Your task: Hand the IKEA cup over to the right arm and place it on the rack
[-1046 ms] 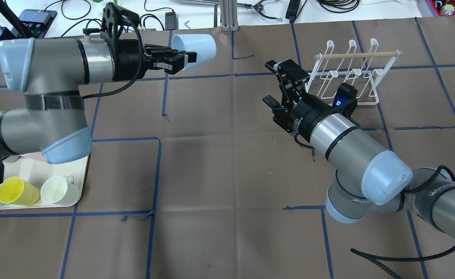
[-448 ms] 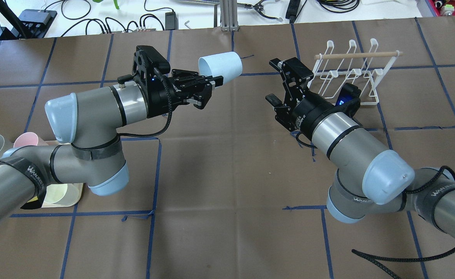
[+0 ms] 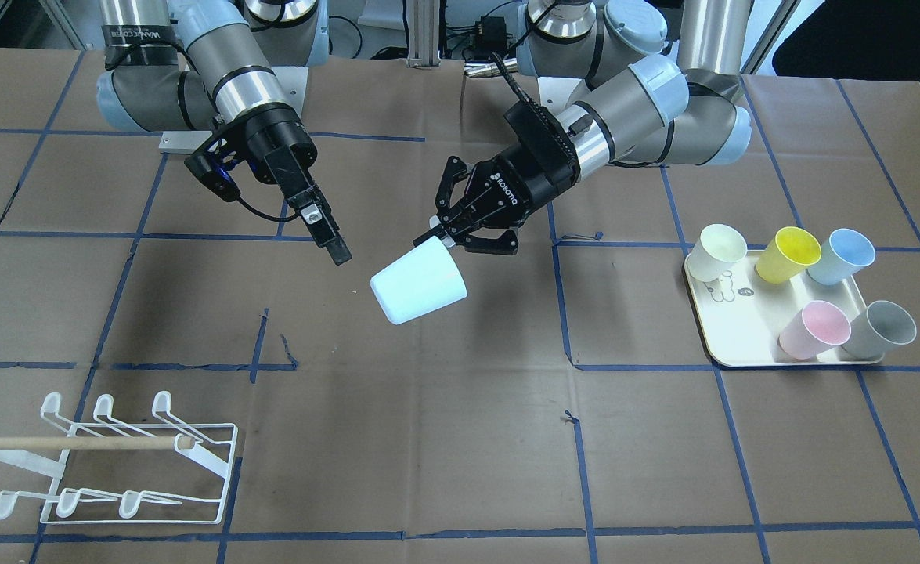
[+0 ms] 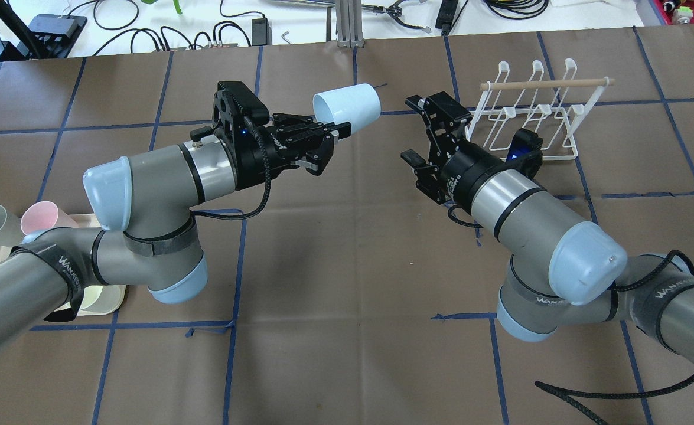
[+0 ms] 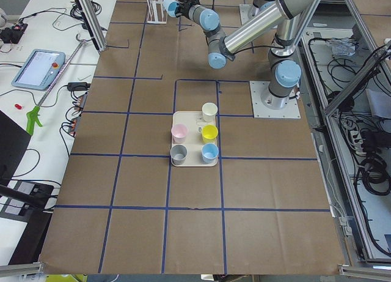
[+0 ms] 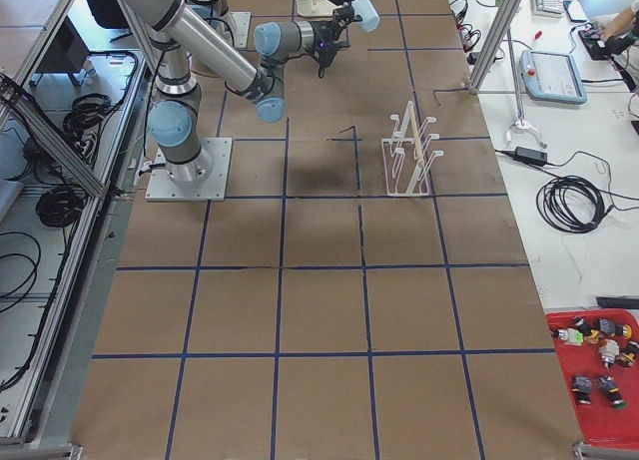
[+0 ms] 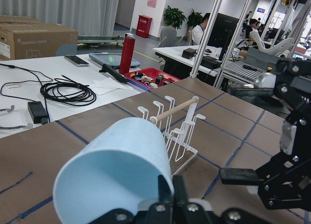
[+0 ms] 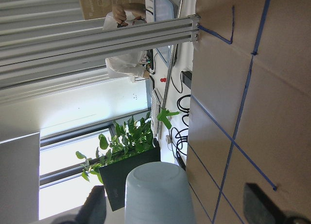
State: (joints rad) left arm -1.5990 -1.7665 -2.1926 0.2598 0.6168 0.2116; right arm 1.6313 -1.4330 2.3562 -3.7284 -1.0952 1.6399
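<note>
The left hand (image 4: 333, 132) pinches the cup (image 4: 349, 104) by its rim above mid-table, just short of the wide-open, unladen right hand (image 4: 417, 131); handover and rack (image 4: 537, 112) placement are both still to do.

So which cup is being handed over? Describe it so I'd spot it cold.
Over the middle of the brown-papered table, the left gripper pinches the rim of a pale blue cup, held sideways in the air with its base toward the open right gripper. Every other cup sits on the cream tray.
</note>
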